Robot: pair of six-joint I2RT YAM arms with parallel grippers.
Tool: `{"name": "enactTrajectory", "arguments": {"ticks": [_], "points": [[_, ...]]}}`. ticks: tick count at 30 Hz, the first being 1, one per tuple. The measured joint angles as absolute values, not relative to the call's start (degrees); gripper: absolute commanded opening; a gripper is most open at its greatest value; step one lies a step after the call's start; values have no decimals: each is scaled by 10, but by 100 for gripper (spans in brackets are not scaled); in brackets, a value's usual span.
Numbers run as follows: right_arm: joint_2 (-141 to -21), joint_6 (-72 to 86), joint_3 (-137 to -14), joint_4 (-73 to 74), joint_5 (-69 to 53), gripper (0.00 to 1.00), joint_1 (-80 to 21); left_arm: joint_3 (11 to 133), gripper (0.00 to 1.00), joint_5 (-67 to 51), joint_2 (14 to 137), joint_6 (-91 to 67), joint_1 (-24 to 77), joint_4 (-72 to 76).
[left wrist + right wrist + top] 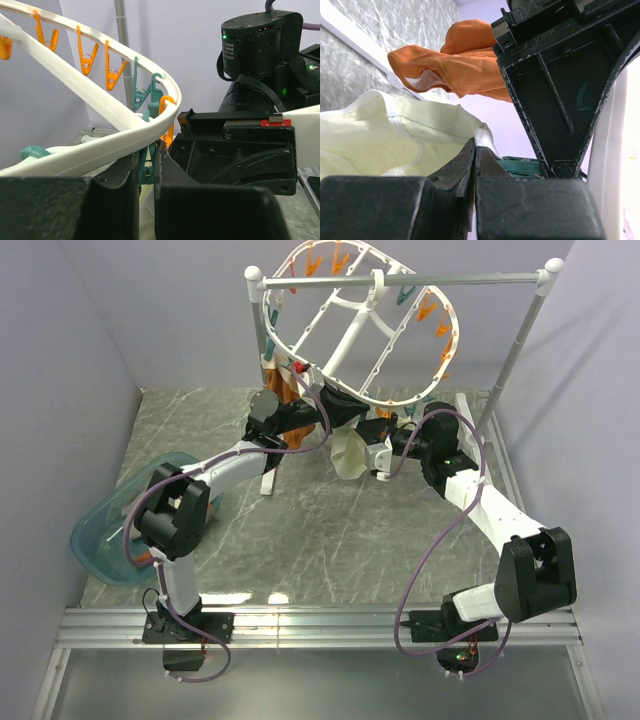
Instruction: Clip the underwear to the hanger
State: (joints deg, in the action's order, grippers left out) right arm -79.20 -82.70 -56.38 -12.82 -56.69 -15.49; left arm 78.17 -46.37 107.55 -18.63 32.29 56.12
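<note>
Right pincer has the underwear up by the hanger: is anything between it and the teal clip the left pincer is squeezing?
Nothing visible does. The right pincer holds the edge of the underwear just beside the teal clip gripped by the left pincer; the orange garment hangs behind it, not between.

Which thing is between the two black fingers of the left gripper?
A teal plastic clip, hanging from the rim of the large white plastic oval hanger; the left gripper pinches it. The left wrist view shows this.
</note>
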Motion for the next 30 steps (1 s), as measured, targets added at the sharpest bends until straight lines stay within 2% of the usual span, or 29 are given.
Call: {"name": "enactTrajectory", "arguments": {"ticks": [30], "points": [[-779, -814, -564, -114, -562, 0, -149, 820, 0, -463, 1067, -64, 331, 436]]}}
